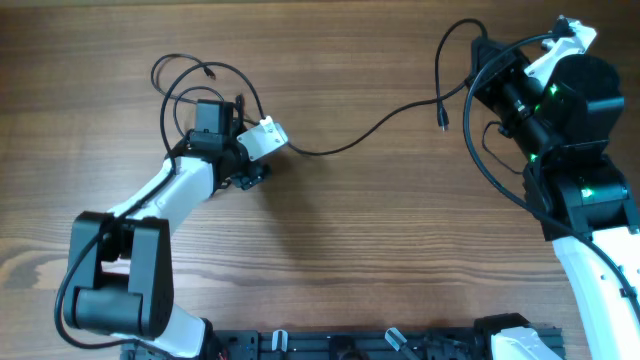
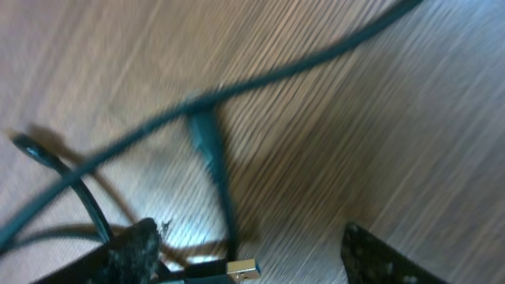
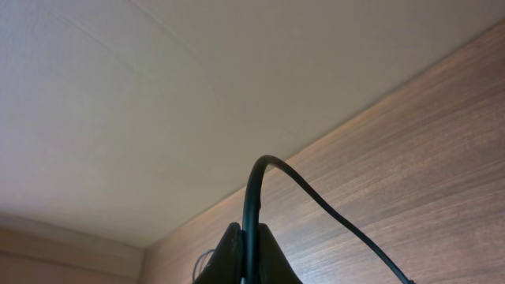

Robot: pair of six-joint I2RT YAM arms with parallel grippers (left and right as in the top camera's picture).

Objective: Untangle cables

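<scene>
Looks partly done. One cord (image 1: 370, 128) drawn out of the heap, stretched from mid-frame toward the upper right in the overhead view and clamped there in the right jaws. Remaining cables (image 1: 185, 85) lying as a knot of loops on the worktop (image 1: 330, 250) at upper left, under the left arm (image 1: 170, 190). Low over those loops, left jaws spread apart, grasping nothing, a silver-tipped plug (image 2: 245, 270) between them. Leaves, by the look of it, the loops to part one by one.

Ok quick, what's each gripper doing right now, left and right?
Left gripper: open, over the tangled cables, gripping none.
Right gripper: shut on a black cable.
</scene>
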